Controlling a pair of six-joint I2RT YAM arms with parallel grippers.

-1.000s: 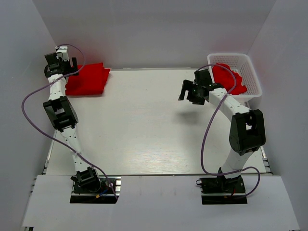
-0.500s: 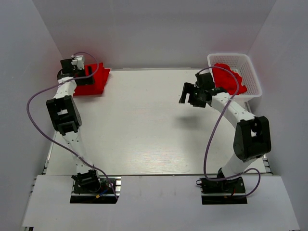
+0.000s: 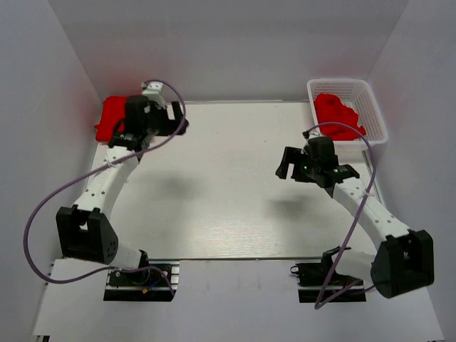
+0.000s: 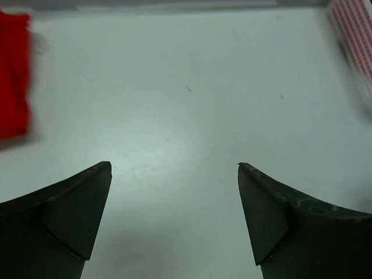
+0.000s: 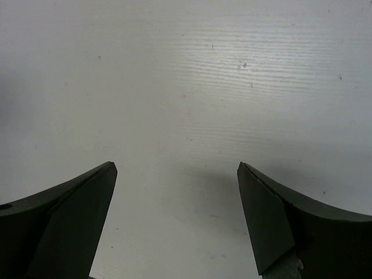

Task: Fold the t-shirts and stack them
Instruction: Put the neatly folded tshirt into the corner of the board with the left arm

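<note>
Fabric of the folded t-shirts (image 3: 109,118) at the tabletop's (image 3: 228,192) far-left corner is partly hidden by the left arm (image 3: 107,179) and cut off, blurred, in the left wrist view. The white basket (image 3: 375,114) at the far-right corner holds crumpled t-shirts (image 3: 338,114). Left gripper (image 4: 174,168) and right gripper (image 5: 174,168) hang wide, empty, over the white tabletop between 3 pale walls (image 3: 228,50).
</note>
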